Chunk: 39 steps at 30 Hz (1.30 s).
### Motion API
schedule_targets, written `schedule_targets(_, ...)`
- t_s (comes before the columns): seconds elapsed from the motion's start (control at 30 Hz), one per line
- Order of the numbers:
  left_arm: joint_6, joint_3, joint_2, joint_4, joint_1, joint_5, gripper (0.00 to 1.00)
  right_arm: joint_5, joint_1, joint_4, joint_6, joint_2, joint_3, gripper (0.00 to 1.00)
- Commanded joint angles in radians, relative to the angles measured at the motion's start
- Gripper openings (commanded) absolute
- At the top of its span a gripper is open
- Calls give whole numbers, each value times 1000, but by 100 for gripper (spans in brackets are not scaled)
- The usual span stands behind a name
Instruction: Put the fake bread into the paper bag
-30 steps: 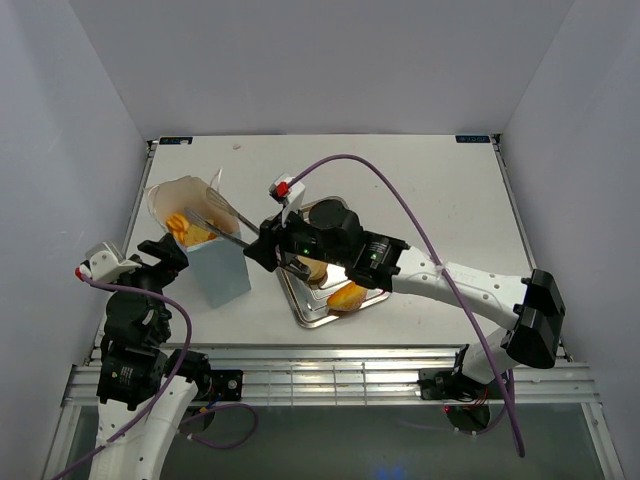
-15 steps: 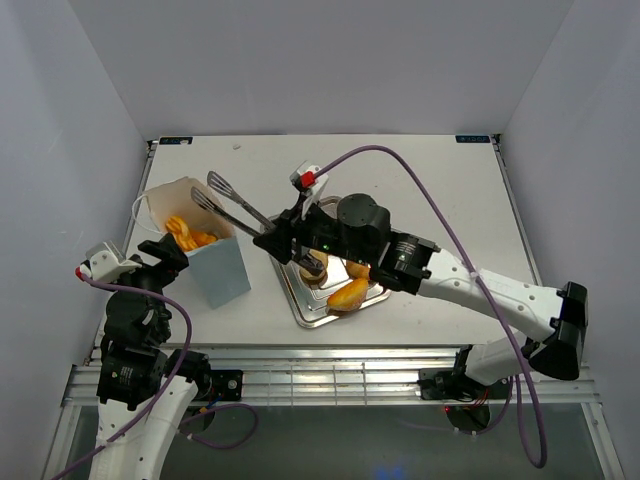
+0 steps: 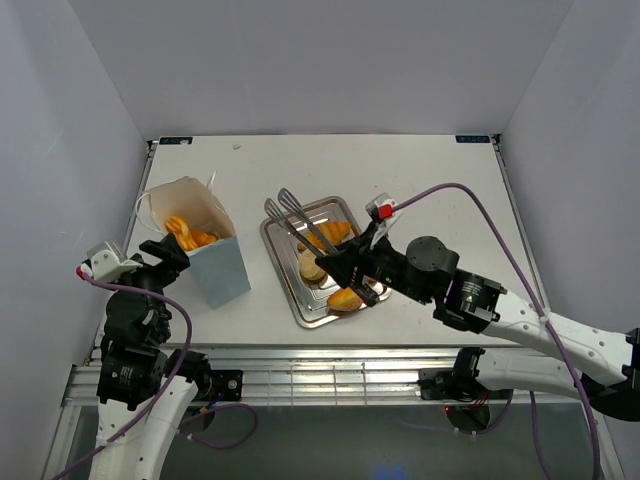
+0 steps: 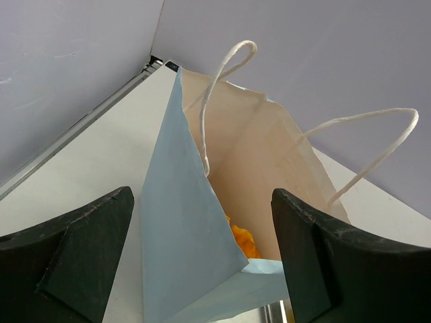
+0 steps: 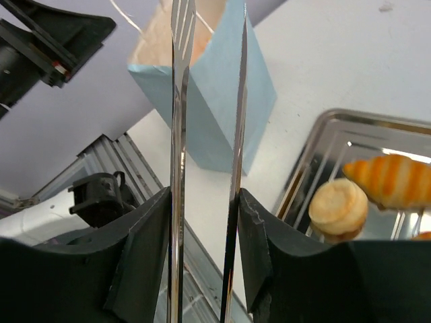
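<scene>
Four pieces of bread (image 3: 345, 298) on the tray (image 3: 298, 300): croissant (image 3: 336, 232) slantwise at the far end, bun (image 3: 312, 268) mid-tray, two more partly hidden under the right gripper (image 5: 203, 215). More deep in the upright bag (image 3: 222, 275), mostly hidden. Open table (image 3: 430, 180) between bag and tray. Tongs (image 3: 290, 212) clenched by right gripper. Left gripper (image 4: 202, 198) spread wide, beside the bag.

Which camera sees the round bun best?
The right wrist view: the bun sits close and clear on the tray. The top view shows the bun small, near the tongs. The left wrist view misses it.
</scene>
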Motion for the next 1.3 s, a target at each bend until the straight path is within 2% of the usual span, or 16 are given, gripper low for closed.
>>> schedule_targets(0.0,9,-1,-5,7,-4,17,94,141,1,1,53,-107,-113,47)
schedule_targets(0.13,12,-2,-2,10,-4,29,94,213,1,-38,119,-206,-251,48)
schedule_targets(0.4,13,-7,-16,7,-4,44,94,256,1,-79,300,-255,-456,50)
schedule_targets(0.6,13,-5,-13,9,-4,47,94,275,-2,-36,301,-183,-476,54)
schedule_targets(0.9,15,-8,-19,10,-5,52,94,258,-22,53,268,27,-419,58)
schedule_targets(1.13,17,-11,-26,15,-4,55,94,189,-51,135,271,145,-413,58)
schedule_targets(1.27,17,-13,-34,16,-5,55,94,134,-72,171,285,175,-419,55)
